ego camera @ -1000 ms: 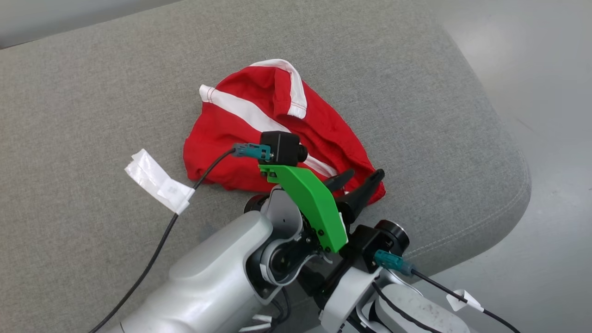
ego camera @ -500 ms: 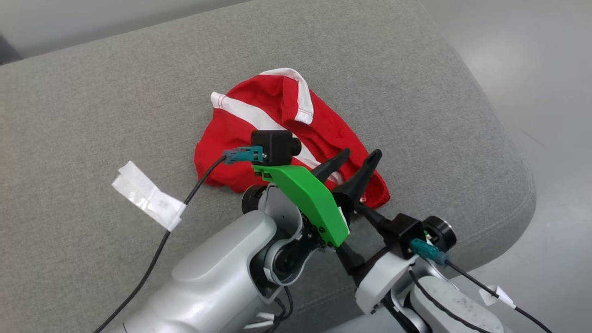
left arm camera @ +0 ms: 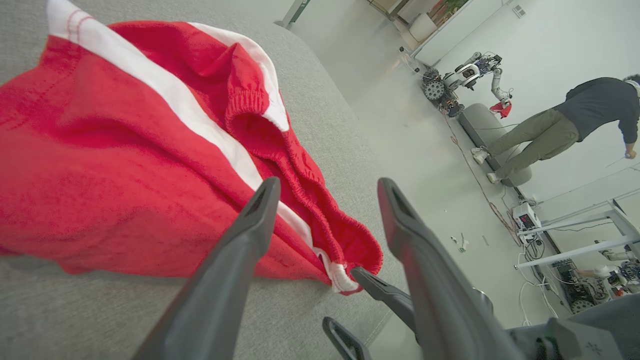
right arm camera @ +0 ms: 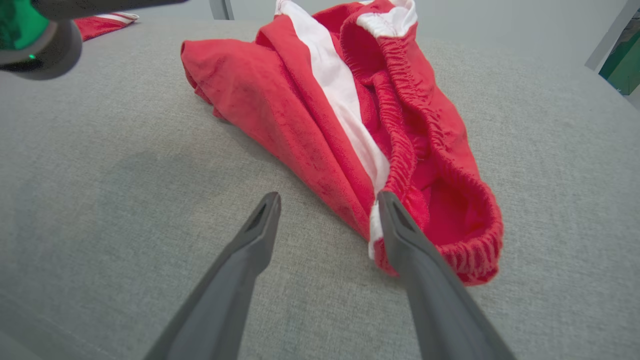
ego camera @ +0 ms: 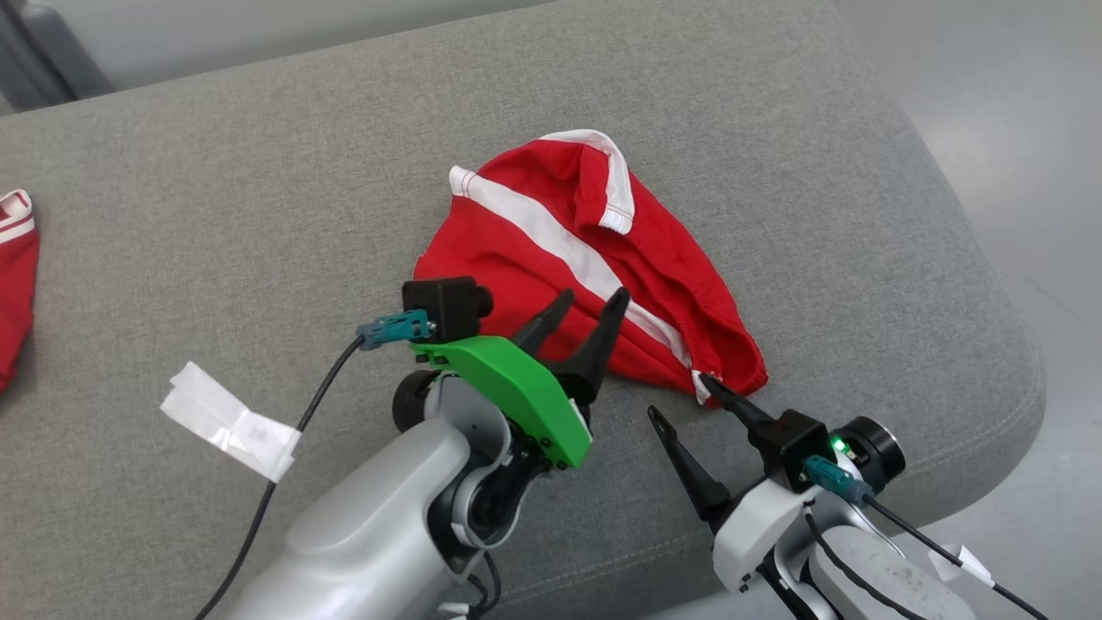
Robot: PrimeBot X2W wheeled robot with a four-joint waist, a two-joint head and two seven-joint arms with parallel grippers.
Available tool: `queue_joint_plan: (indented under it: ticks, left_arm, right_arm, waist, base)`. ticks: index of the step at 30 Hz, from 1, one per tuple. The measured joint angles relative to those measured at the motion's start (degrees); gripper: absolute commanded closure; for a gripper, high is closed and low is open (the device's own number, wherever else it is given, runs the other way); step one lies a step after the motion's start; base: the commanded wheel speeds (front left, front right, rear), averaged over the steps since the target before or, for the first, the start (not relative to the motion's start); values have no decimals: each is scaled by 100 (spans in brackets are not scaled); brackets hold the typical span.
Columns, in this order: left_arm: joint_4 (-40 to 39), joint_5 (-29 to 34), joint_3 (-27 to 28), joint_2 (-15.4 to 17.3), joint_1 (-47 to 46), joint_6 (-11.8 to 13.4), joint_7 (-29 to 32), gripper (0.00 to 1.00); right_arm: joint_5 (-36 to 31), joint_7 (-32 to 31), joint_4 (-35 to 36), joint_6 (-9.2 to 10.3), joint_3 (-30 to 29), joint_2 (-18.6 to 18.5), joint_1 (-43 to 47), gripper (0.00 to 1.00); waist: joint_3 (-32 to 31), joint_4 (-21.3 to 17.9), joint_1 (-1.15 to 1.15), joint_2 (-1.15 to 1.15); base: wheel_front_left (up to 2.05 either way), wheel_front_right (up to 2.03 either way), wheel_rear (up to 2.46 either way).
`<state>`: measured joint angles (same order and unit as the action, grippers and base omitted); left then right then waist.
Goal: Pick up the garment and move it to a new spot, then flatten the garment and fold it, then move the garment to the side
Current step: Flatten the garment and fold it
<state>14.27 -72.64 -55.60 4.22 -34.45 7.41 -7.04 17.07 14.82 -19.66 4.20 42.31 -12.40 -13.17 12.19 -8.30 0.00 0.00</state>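
The garment [ego camera: 585, 258] is a pair of red shorts with white stripes, lying crumpled on the grey cushion [ego camera: 215, 215]. My left gripper [ego camera: 592, 303] is open, its fingers pointing at the middle of the garment's near edge, just above the cloth. The left wrist view has the garment [left arm camera: 125, 150] ahead of my left gripper [left arm camera: 328, 182]. My right gripper [ego camera: 680, 396] is open at the near right corner. In the right wrist view one finger [right arm camera: 400, 235] lies against the white-striped corner of the garment [right arm camera: 310, 115], and the other rests over bare cushion. Nothing is held.
Another red and white cloth [ego camera: 17, 284] lies at the cushion's left edge. A white tag [ego camera: 228, 422] hangs on my left arm's cable. The cushion's rounded edge [ego camera: 990, 344] drops to the floor on the right. Far off stand a person [left arm camera: 565, 125] and another robot [left arm camera: 460, 80].
The head camera has shifted. My right gripper came out from under the left arm to the garment's near right corner. My left gripper moved left along the near edge.
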Motion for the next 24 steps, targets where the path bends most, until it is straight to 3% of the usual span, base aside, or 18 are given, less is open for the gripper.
queue_joint_plan:
  ticks: [8, 23, 24]
  left_arm:
    - [233, 313, 178, 361, 169, 0, -270, 0]
    - [225, 335, 409, 386, 430, 0, -390, 0]
    - [222, 335, 437, 387, 432, 0, -396, 0]
  right_arm:
    - [0, 0, -145, 49, -52, -18, 108, 0]
    - [-26, -8, -387, 145, -272, -202, 132, 0]
    - [-27, -8, -405, 145, -271, -199, 133, 6]
  waist:
    - [-33, 93, 0, 0]
    - [-53, 198, 0, 0]
    - [-53, 206, 0, 0]
  base:
    - [0, 0, 0]
    - [0, 0, 0]
    - [0, 0, 0]
